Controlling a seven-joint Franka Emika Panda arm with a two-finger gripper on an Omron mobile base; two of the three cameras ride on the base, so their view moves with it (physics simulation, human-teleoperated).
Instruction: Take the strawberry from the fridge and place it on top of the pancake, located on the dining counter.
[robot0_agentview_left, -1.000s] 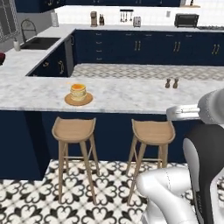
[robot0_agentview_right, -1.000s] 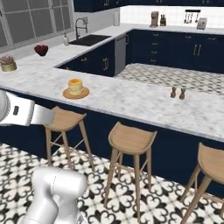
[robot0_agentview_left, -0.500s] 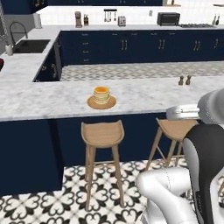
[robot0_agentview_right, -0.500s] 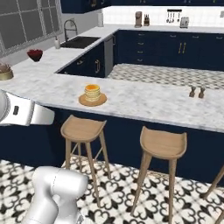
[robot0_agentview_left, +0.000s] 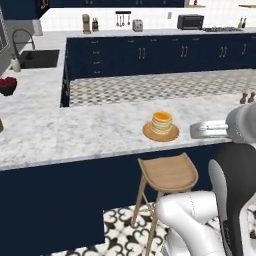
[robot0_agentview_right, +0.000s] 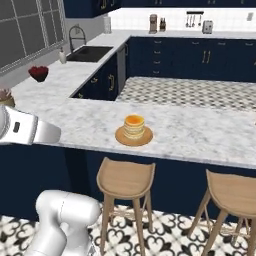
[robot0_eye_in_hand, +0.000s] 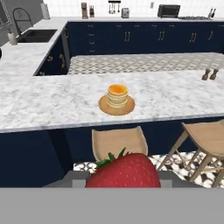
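The strawberry (robot0_eye_in_hand: 123, 171), red with green leaves, looms large at the bottom of the hand view, with my gripper (robot0_eye_in_hand: 122, 180) shut on it. Beyond it the pancake (robot0_eye_in_hand: 117, 95) is a short golden stack on a round tan plate (robot0_eye_in_hand: 105, 107) on the dining counter (robot0_eye_in_hand: 48, 103). The base views show the pancake (robot0_agentview_left: 162, 122) (robot0_agentview_right: 134, 126) near the front edge of the marble dining counter (robot0_agentview_left: 75, 132) (robot0_agentview_right: 200, 132). The strawberry hangs higher than the counter top and on my side of it, apart from the pancake. The fridge is out of view.
Wooden stools (robot0_agentview_left: 168, 173) (robot0_agentview_right: 125, 178) (robot0_agentview_right: 233, 188) (robot0_eye_in_hand: 118, 141) stand under the counter's front edge. Salt and pepper shakers (robot0_agentview_left: 245, 98) (robot0_eye_in_hand: 208, 74) are at the counter's right. A dark bowl of red fruit (robot0_agentview_left: 7, 85) (robot0_agentview_right: 39, 73) and a sink (robot0_agentview_right: 90, 52) lie to the left.
The base has driven, so the whole scene has shifted: counter and pancake appear closer and more centred. The grip on the strawberry is unchanged.
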